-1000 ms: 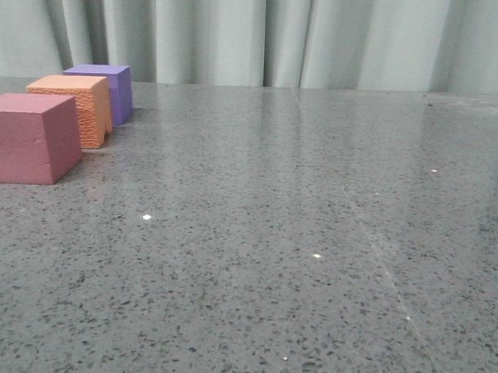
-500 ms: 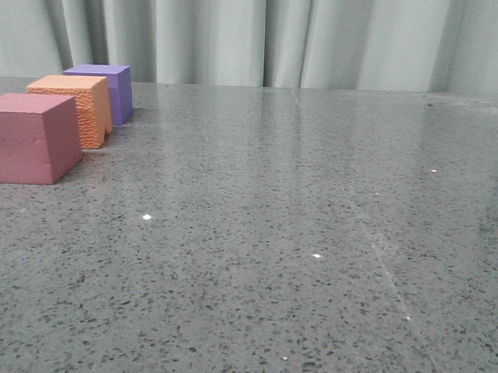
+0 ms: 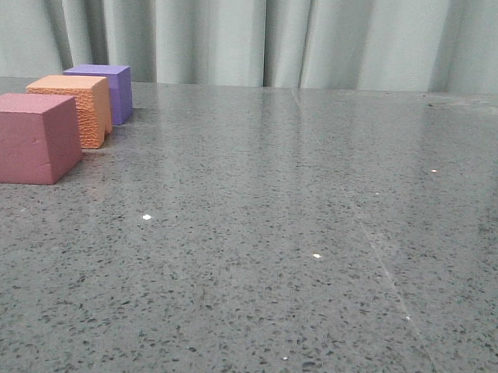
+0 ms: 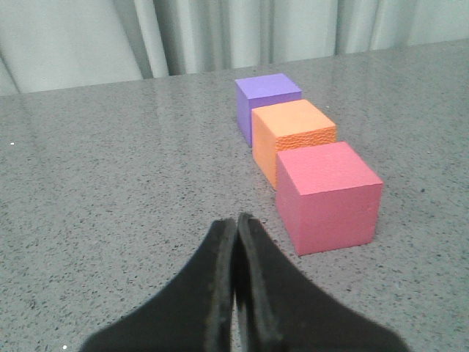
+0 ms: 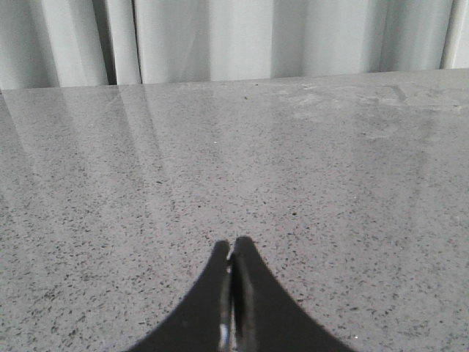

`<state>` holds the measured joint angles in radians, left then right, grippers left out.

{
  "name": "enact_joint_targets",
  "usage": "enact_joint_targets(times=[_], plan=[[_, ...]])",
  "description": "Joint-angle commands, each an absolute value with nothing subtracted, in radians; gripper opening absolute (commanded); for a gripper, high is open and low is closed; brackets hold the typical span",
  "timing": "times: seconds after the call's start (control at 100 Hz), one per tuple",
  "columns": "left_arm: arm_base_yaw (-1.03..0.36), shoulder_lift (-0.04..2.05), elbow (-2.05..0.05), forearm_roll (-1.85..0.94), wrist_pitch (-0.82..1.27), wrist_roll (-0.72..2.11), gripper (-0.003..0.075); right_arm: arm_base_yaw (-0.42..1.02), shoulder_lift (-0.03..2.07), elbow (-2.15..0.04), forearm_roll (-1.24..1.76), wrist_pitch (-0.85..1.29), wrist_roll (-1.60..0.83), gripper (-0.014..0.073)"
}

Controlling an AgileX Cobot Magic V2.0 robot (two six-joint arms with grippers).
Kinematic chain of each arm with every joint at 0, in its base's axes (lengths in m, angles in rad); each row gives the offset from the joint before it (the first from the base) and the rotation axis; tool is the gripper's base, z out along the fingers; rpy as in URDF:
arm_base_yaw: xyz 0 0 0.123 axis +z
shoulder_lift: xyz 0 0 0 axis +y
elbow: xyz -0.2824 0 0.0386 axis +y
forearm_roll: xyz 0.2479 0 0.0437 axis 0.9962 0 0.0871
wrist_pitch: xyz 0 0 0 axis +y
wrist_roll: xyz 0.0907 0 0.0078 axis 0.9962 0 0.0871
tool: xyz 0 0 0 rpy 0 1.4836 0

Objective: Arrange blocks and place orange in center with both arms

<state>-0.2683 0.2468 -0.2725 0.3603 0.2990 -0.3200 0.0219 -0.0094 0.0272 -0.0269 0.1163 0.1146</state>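
One pinkish-red cube (image 3: 30,138) cropped at frame edge

Orange cube (image 3: 72,107) between pink (image 3: 30,138), purple (image 3: 105,87)

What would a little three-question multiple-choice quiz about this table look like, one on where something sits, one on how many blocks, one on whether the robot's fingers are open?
1. Which block sits between the other two?
A. the orange block
B. the pinkish-red block
C. the purple block

2. How many blocks are on the table?
A. two
B. three
C. five

3. How are the fingers of the left gripper?
A. spread wide
B. closed around a block
C. pressed together, holding nothing

Answers:
1 A: the orange block stands in the row between the purple block and the pinkish-red block.
2 B: three cubes show on the table.
3 C: the left gripper shows its fingers touching, short of the blocks; the right gripper looks the same.
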Motion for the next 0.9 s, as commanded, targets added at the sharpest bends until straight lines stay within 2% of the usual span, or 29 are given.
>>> enact_joint_targets(times=[0.0, 0.2, 0.56, 0.89], plan=[[-0.188, 0.236, -0.252, 0.228, 0.121, -0.179, -0.0019, 0.019, -0.035, 0.014, -0.028, 0.033, 0.108, -0.0067], [-0.077, 0.170, -0.109, 0.163, -0.055, -0.133, -0.0019, 0.019, -0.035, 0.014, -0.028, 0.033, 0.108, -0.0067], [-0.074, -0.041, 0.044, 0.163, -0.029, -0.134, -0.0019, 0.019, -0.035, 0.014, -0.028, 0.033, 0.108, -0.0067], [-0.102, -0.036, 0.050, 0.209, 0.012, -0.139, -0.0019, 0.019, -0.035, 0.014, -0.028, 0.033, 0.108, -0.0067]])
